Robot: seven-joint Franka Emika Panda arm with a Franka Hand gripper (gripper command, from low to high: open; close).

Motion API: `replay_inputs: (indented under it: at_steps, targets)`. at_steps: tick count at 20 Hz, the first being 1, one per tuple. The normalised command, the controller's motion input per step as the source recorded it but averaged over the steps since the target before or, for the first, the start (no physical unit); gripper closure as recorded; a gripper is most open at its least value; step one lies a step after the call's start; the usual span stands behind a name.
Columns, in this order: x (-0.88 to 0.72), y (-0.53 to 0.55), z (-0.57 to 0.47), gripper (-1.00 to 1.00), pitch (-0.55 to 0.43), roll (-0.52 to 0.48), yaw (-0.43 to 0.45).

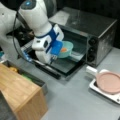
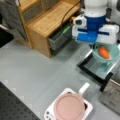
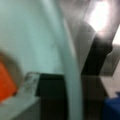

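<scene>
Gripper: the gripper (image 1: 55, 55) sits left of centre in a front view, under the white and blue wrist, and near the upper right in a front view (image 2: 96, 43). Its fingers close on the near rim of the teal bowl — the wrist view shows a finger (image 3: 28, 93) pressed against the rim at the lower left of the frame.
Held thing: the teal bowl (image 1: 67, 48) hangs level over the open oven door, just in front of the oven's mouth; in a front view it lies at the right edge (image 2: 106, 53), just below the gripper.
In the bowl: an orange piece of food (image 1: 64, 49) lies on the bottom, seen in both front views (image 2: 104, 52) and as an orange patch at the left edge of the wrist view (image 3: 5, 82).
Under the bowl: the glass oven door (image 1: 63, 65) is folded down flat, with its dark handle bar along the front edge.
Behind: the toaster oven (image 1: 96, 30) fills the upper right of a front view — its knobs run down its right front.
Farther out: a pink pan (image 2: 69, 107) rests on a white hotplate (image 2: 88, 107) at the bottom of a front view, well apart from the bowl.
Far side: a wooden cabinet (image 2: 50, 21) with an open grey drawer (image 2: 58, 39) takes the upper left of the frame.
</scene>
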Motion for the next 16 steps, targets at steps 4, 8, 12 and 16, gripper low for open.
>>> replay_inputs:
  at_steps: [4,8,12,16]
  targets:
    - [0.73,-0.51,0.27,1.00,0.220,-0.134,0.187]
    - [0.71,-0.59,0.25,1.00,0.226,-0.110,0.209]
    - [0.54,-0.41,0.28,1.00,0.260,-0.036,0.190]
    - [0.52,-0.16,0.25,1.00,0.258,-0.078,0.142]
